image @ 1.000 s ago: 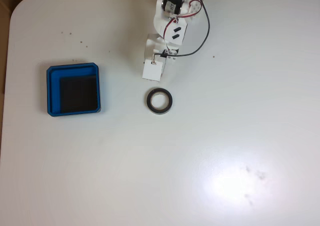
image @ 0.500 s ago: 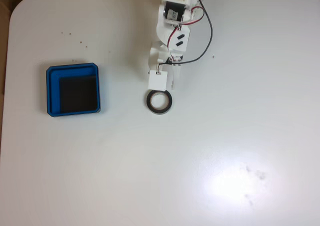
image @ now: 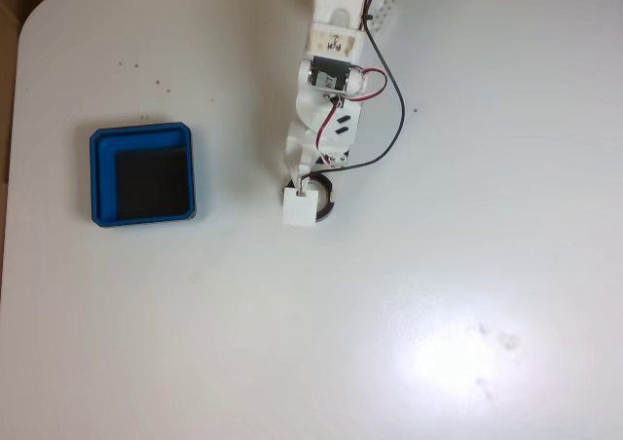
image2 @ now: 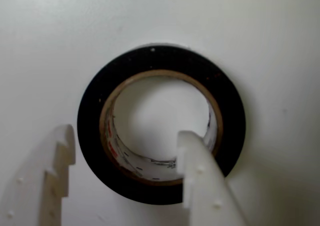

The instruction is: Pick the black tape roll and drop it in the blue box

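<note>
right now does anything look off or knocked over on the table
Nothing stands out. The black tape roll lies flat on the white table, the gripper is open over it with one finger in its hollow, and the blue box sits square and empty to the left in the fixed view.

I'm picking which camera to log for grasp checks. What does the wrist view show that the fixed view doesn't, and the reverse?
Wrist view alone: the gripper open, one finger inside the black tape roll's hollow, the other outside its rim. Fixed view alone: the blue box away to the left, and the arm with its wires. Both: the roll lying flat on the white table.
</note>
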`<state>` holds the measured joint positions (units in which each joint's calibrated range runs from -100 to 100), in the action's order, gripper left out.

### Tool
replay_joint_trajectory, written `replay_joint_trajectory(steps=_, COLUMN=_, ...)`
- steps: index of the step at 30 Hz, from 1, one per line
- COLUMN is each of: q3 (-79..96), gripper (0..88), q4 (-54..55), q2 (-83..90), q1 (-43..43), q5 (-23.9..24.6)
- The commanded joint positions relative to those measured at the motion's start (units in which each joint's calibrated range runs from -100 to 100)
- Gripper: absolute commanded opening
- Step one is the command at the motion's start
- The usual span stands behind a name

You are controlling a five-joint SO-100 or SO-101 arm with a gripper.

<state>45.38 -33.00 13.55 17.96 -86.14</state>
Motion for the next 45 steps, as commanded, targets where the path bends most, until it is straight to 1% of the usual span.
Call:
replay_joint_trajectory(steps=1, q3=-4.0, gripper=18.8, q4=1.1, q2=-0.4, q1=-0.8, q5=0.2)
replay_joint_trajectory(steps=12, q3=-4.0, gripper=19.0, q4=1.2, q2=-2.2, q1=-3.2, q5=0.2)
replay_joint_trajectory(steps=25, q3=-4.1, gripper=19.0, q4=1.4, q2=-4.4, q1=-3.3, q5=-0.1)
replay_joint_trajectory(steps=35, q3=-9.1, gripper=19.0, q4=1.4, q2=-10.5, q1=-2.9, q5=-0.5)
replay_joint_trajectory(steps=45, q3=-8.6, gripper=19.0, q4=1.3, q2=-13.9, q1=-3.0, q5=-0.5)
